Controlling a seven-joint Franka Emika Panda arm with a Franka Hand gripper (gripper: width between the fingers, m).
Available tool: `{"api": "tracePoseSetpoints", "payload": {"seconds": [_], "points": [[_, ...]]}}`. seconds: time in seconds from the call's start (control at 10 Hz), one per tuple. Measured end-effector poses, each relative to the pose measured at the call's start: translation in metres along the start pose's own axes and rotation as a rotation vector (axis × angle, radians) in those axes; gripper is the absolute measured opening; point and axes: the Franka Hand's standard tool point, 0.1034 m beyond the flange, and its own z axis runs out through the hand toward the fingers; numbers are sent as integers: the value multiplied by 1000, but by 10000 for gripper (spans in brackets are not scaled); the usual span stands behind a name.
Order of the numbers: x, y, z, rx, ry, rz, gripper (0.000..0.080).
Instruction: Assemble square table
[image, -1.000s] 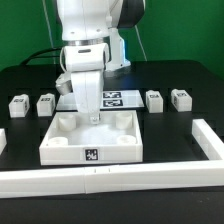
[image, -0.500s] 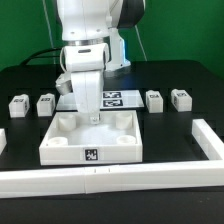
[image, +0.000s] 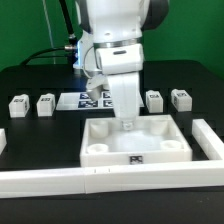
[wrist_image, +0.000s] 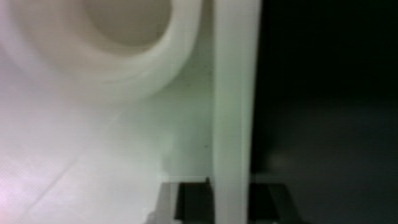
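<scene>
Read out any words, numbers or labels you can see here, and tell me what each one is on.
No readable words or numbers anywhere.
Black-and-white tag patterns only, too small to decode: on the square table top front rim, the four leg blocks, and the marker board.
Wrist view: blurred, no text.

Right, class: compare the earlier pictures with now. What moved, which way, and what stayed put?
The tool, shut on the far rim of the square table top, dragged it toward the exterior view's right, the arm moving with it. Nothing was let go. The leg blocks, two at the exterior view's left and two at its right, the marker board and the barrier wall stayed put.
</scene>
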Motion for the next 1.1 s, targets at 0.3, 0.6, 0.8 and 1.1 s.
{"api": "tracePoseSetpoints", "payload": {"seconds": [0.3,0.6,0.8,1.1], "points": [[16,1,2,80,-14,-9,52],[20,1,3,99,-26,-1,52],[19,0,3,97,-25,-2,52],[19,0,3,97,-25,-2,535]]}}
